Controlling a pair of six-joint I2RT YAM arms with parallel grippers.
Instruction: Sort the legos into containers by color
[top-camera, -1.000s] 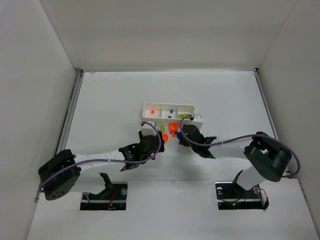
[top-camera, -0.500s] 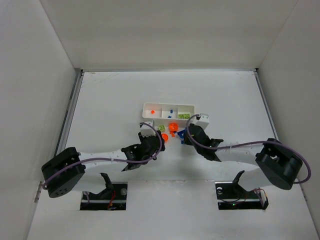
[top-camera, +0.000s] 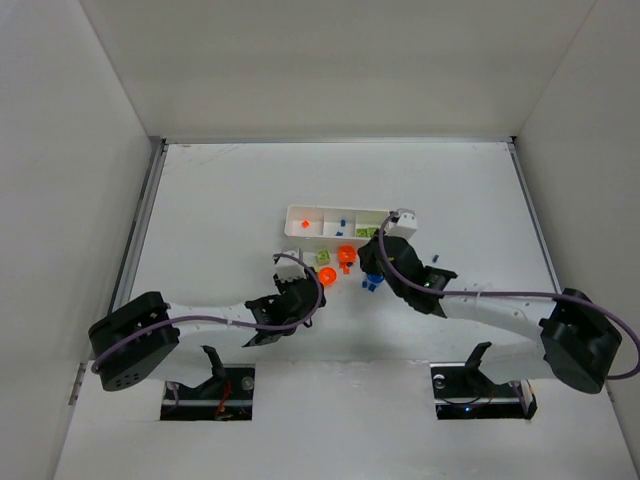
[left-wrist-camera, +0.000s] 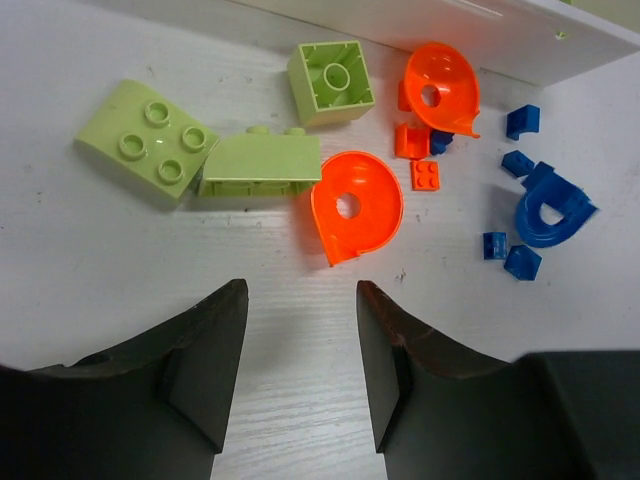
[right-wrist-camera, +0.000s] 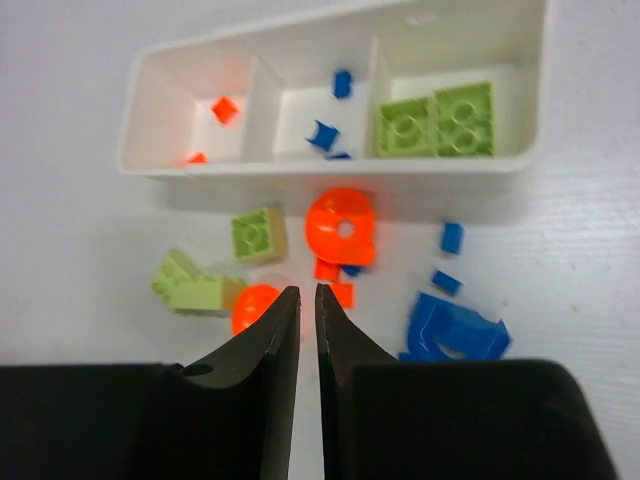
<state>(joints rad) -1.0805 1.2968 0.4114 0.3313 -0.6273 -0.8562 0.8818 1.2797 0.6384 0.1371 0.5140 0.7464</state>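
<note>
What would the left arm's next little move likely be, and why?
Probably ease the left gripper forward and down over the nearer orange disc: its jaws are open and empty, and that disc lies loose on the table just ahead of them, outside the tray.

text: none legible | labels: none; brands: none | numbers and signs: none could be read in any view

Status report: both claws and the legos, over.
Left claw open, empty, near orange disc. Right claw shut, empty. Tray partly filled; many legos loose on table. Nothing in the way.
</note>
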